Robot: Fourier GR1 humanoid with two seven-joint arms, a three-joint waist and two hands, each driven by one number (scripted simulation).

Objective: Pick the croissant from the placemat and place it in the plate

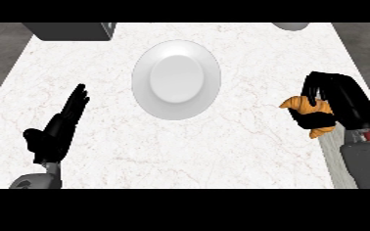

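White marble counter [217, 151] with plate [176, 79] at centre; right of the plate, the right hand [329, 103] grasps the croissant [307, 108], probably light and crushable, best held mid-body; left hand [61, 127] rests released.

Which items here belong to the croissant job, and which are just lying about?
Job: croissant, held in the right hand; plate, bare.
Lying about: dark box at top left; grey object at top edge; left hand, open, resting at lower left.
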